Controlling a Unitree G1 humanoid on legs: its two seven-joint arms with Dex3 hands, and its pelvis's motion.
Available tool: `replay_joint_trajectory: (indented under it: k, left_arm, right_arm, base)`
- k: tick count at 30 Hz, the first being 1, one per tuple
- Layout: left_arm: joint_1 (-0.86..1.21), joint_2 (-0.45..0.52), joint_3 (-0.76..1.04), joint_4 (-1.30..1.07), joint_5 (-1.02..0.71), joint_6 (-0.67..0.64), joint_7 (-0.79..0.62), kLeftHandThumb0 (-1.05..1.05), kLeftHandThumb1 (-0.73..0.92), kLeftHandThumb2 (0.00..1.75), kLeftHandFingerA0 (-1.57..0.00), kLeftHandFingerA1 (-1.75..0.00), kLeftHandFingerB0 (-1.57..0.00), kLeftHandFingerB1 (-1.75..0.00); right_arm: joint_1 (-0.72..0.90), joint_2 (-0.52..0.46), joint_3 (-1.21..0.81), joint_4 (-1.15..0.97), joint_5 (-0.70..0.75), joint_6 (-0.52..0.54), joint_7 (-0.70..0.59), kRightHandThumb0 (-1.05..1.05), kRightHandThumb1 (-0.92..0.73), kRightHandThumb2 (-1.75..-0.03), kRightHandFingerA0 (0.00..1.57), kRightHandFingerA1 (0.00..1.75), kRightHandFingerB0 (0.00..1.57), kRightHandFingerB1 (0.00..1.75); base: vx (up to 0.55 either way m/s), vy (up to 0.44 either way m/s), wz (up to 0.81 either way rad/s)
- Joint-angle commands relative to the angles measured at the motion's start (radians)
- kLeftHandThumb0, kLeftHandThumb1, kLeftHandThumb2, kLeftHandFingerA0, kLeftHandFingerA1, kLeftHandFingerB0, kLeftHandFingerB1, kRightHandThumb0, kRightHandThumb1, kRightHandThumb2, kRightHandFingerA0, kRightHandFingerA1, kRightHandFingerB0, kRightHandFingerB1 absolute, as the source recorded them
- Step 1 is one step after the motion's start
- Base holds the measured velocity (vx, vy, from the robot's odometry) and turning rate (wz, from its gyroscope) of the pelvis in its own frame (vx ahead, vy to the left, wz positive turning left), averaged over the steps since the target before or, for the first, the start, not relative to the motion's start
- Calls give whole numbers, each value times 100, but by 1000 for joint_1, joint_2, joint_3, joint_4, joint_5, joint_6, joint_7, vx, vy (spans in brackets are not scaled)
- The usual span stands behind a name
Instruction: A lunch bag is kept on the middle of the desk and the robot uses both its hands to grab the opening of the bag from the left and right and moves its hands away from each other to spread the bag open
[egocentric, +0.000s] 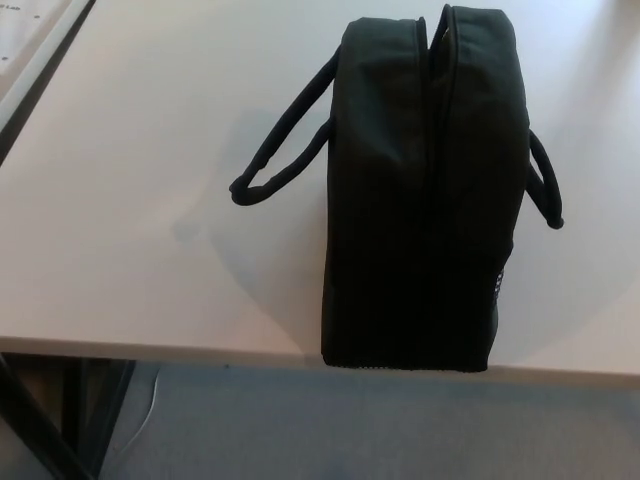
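Soft, even daylight, slightly hazy picture
The pale tabletop (150, 200) is washed out; the black lunch bag (420, 200) loses detail and throws a faint shadow leftward

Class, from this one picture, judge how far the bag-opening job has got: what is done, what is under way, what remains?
Done: the black lunch bag stands on the white desk, its near end at the desk's front edge. Under way: nothing; neither robot hand is in view. Left: the top opening shows only a narrow slit, so gripping both sides and spreading them remains.
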Motion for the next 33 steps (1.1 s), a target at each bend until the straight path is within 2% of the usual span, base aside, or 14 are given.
replay_joint_trajectory:
  k: [1,13,14,15,16,17,18,19,20,21,22,29,30,33]
  left_arm:
    - [-2,104,50,-57,156,-571,306,-11,60,59,-58,-43,-26,-31]
    - [-31,96,73,-35,151,-619,332,-9,60,59,-54,-42,-26,-30]
    - [-29,98,76,-36,157,-624,345,-8,60,57,-52,-41,-26,-30]
    - [-28,100,79,-36,164,-626,356,-8,60,57,-52,-41,-26,-30]
    - [-47,107,91,-29,164,-632,374,-12,59,60,-51,-42,-26,-31]
    - [-49,118,106,-32,173,-623,401,-8,40,89,-38,-59,-14,-49]
    - [-45,124,114,-34,178,-621,414,-7,40,88,-37,-58,-13,-49]
    - [-43,128,119,-32,180,-625,421,-7,40,88,-37,-58,-13,-49]
    - [-44,135,130,-29,185,-629,438,-7,40,88,-35,-57,-11,-48]
    - [-43,140,141,-29,191,-632,455,-7,39,88,-34,-57,-11,-48]
    - [-40,146,156,-32,200,-636,478,-8,40,88,-34,-57,-10,-48]
    - [-37,153,213,-43,221,-686,528,-8,39,88,-34,-57,-11,-48]
    - [-18,181,238,-99,300,-685,600,-7,40,88,-31,-56,-9,-47]
    - [-9,211,264,-136,353,-696,644,-5,41,88,-32,-56,-9,-47]
  right_arm:
    - [-28,-137,60,-53,-253,-451,-446,-30,-48,-63,57,45,38,39]
    - [-54,-150,82,-21,-285,-497,-554,-34,-48,-67,62,49,33,40]
    - [-51,-151,83,-21,-290,-505,-569,-26,-56,-57,78,98,36,33]
    - [-49,-150,83,-20,-291,-510,-578,-26,-56,-57,78,98,36,33]
    - [-61,-151,81,-17,-302,-514,-616,-28,-56,-58,75,128,33,33]
    - [-64,-150,84,-18,-324,-508,-669,-32,-56,-57,52,41,29,31]
    - [-63,-149,88,-16,-335,-504,-696,-26,-41,-89,33,57,11,47]
    - [-64,-148,91,-12,-341,-502,-713,-26,-41,-89,33,57,11,47]
    - [-66,-144,92,-8,-351,-494,-747,-46,-47,-71,33,44,14,37]
    - [-67,-142,94,-5,-360,-491,-775,-40,-58,-58,22,31,13,26]
    - [-65,-141,96,-4,-371,-497,-806,-25,-49,-96,0,47,0,49]
    - [-50,-139,102,10,-386,-508,-873,-27,-48,-96,0,48,0,50]
    - [-20,-163,96,-19,-403,-510,-898,-39,-57,-57,19,33,0,24]
    - [4,-190,87,-53,-415,-499,-903,-40,-59,-58,16,31,0,20]
  base:
    - [0,0,0]
    - [0,0,0]
    - [0,0,0]
    - [0,0,0]
    - [0,0,0]
    - [0,0,0]
    - [0,0,0]
    - [0,0,0]
    - [0,0,0]
    - [0,0,0]
    - [0,0,0]
    - [0,0,0]
    - [0,0,0]
    - [0,0,0]
